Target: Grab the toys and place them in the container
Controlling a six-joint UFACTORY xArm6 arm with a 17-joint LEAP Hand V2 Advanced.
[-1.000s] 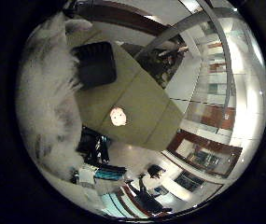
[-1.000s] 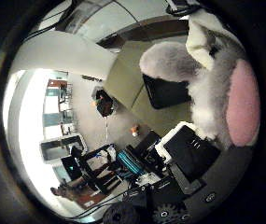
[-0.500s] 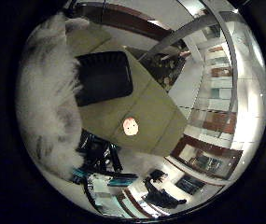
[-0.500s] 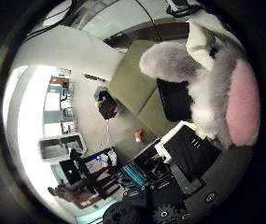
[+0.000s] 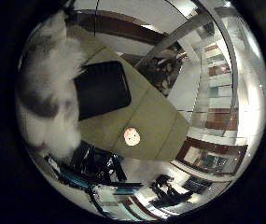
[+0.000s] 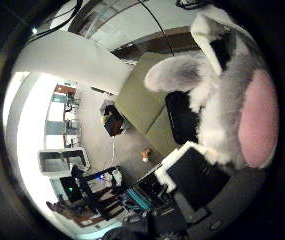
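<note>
The hand [image 6: 202, 185] holds a grey and white plush toy [image 6: 232, 105] high above the desk [image 5: 156, 116]; black container [image 5: 102, 88] and small pink toy [image 5: 131, 136] lie apart on it

Grey-white plush toy [image 6: 227, 100] well above black container [image 5: 102, 88].

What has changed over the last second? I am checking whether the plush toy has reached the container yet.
The hand has carried the plush toy closer to the black container, which now fills more of both palm views than before. The toy fills the same part of each view, so it has not been let go. The small pink toy still lies on the green table beside the container.
</note>
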